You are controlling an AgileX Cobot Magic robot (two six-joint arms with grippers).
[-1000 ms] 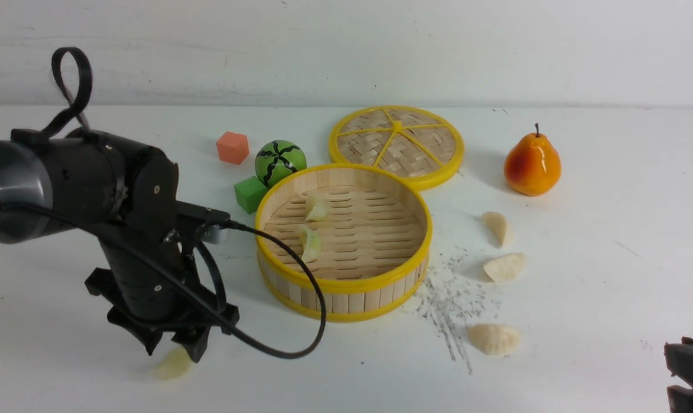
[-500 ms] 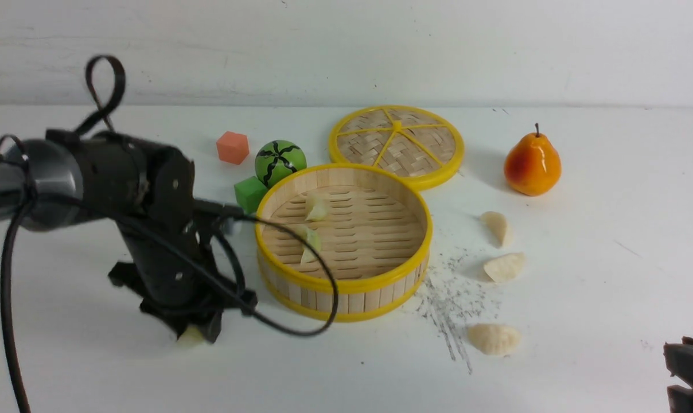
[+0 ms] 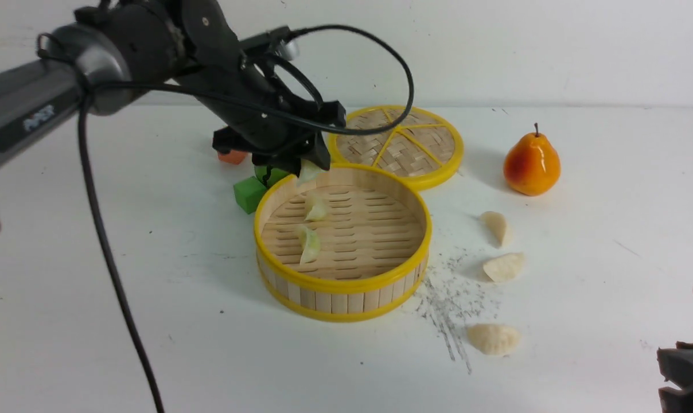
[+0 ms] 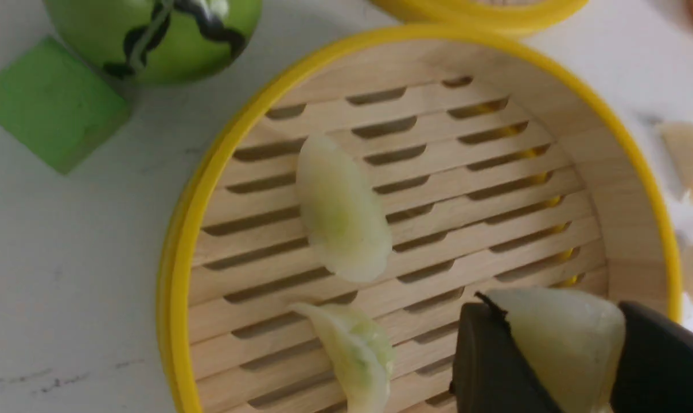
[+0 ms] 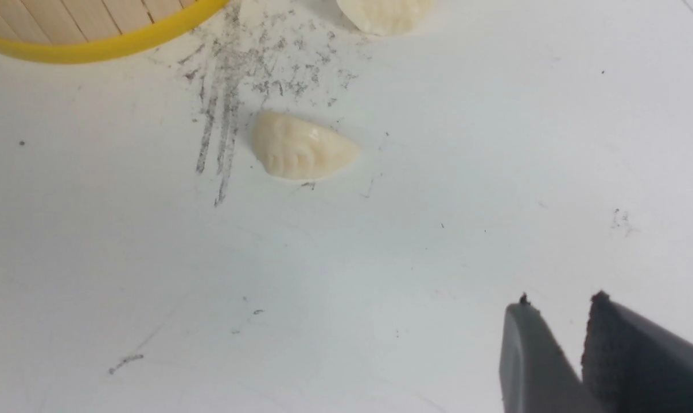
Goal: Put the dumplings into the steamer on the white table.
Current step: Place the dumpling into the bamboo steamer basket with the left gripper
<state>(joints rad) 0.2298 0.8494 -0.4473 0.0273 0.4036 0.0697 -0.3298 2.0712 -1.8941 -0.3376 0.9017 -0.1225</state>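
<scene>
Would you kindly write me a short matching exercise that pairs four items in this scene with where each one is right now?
Things:
1. pear
2. woven lid
3. green block
4. third green dumpling

Places:
a. held by the left gripper, between its jaws, above the steamer
b. on the white table, by the steamer's left side
c. standing to the right of the lid
d. lying flat behind the steamer

Pairs: 1-c, 2-d, 3-b, 4-a
</scene>
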